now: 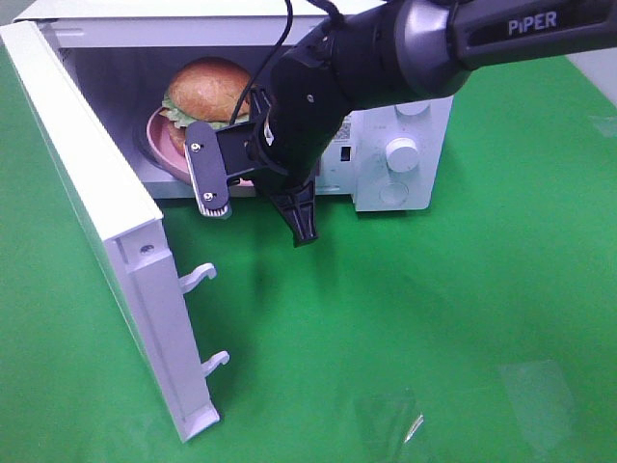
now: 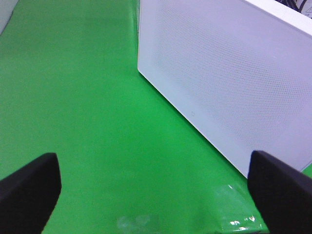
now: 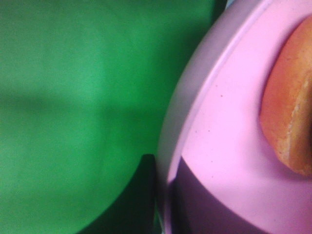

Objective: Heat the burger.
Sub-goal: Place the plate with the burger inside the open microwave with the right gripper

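The burger [image 1: 207, 92] sits on a pink plate [image 1: 154, 145] inside the white microwave [image 1: 405, 154], which stands at the far edge of the green counter [image 1: 434, 338]. Part of the plate's front rim shows at the opening. The right claw [image 1: 231, 164] is at that rim, closed; whether it pinches the rim I cannot tell. The microwave door [image 1: 96, 193] hangs wide open, its 2 latch hooks [image 1: 198, 278] bare. The left claw [image 2: 156, 195] is spread wide, holding nothing, over the counter beside the door's outer face.
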Controlling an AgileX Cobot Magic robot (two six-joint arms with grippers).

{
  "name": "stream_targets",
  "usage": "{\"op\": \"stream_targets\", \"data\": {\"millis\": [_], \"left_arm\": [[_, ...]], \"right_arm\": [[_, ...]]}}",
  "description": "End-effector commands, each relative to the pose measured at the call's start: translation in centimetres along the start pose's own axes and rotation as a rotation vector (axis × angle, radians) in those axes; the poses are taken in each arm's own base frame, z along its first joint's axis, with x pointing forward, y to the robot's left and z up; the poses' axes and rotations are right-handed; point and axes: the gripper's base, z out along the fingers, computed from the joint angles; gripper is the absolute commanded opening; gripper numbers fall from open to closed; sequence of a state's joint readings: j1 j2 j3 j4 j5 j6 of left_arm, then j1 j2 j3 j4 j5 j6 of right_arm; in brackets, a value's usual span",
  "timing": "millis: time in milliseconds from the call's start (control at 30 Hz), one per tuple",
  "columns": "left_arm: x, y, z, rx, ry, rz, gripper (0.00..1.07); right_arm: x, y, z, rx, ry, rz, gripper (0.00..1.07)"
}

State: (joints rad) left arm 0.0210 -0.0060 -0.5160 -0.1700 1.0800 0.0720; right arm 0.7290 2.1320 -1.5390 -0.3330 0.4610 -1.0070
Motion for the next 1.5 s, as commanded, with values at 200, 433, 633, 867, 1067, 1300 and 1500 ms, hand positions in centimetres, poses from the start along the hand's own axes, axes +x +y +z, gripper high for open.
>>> {"op": "stream_targets", "data": {"millis": [200,433,633,867,1067,1300,1500], "left_arm": [[-0.1,0.0,0.0,0.003,-0.018,0.0,0.98],[-0.1,0.0,0.0,0.003,-0.018,0.0,0.98],[-0.1,0.0,0.0,0.003,-0.018,0.0,0.98],[-0.1,0.0,0.0,0.003,-0.018,0.0,0.98],[-0.1,0.0,0.0,0.003,-0.018,0.0,0.98],[-0.1,0.0,0.0,0.003,-0.018,0.0,0.98],[-0.1,0.0,0.0,0.003,-0.018,0.0,0.98]], "right_arm": [[-0.2,-2.5,0.1,0.068,0.016,0.078,0.0],[-0.2,-3.1,1.4,0.053,0.051,0.091,0.0],[-0.4,-3.5,2.2,0.056,0.058,0.11,0.0],[-1.2,-4.1,3.2,0.071,0.054,0.098,0.0],[-2.4,-3.5,3.9,0.065,0.036,0.075,0.0],[-2.5,-3.5,3.9,0.07,0.038,0.061,0.0],[-2.5,-3.5,3.9,0.066,0.043,0.063,0.03]]}}
